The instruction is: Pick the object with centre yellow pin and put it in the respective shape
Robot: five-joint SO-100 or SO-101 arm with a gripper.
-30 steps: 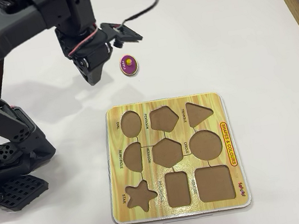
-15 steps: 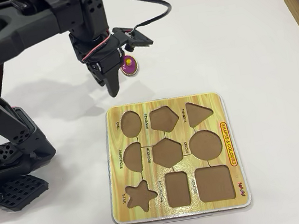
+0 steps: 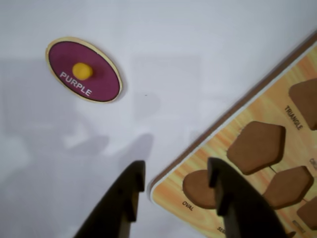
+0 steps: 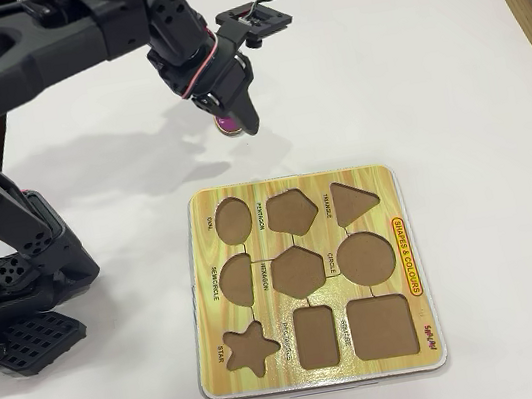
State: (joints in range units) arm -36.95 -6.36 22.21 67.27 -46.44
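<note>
Pincer (image 3: 176,181) now over purple oval piece (image 3: 83,70), jaws apart, empty.

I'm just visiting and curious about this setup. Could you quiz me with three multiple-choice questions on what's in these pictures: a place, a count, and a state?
1. Where does the purple oval piece lie?
A. on the bare table
B. in the board's oval hole
C. between the fingers

2. How many cutouts has the yellow board?
A. six
B. nine
C. twelve

3. How is the gripper?
A. shut on the piece
B. open and empty
C. shut, empty

Answers: 1 A, white table surrounds it in the wrist view; 2 B, three rows of three, all empty; 3 B, the fingers stand apart with nothing between.
</note>
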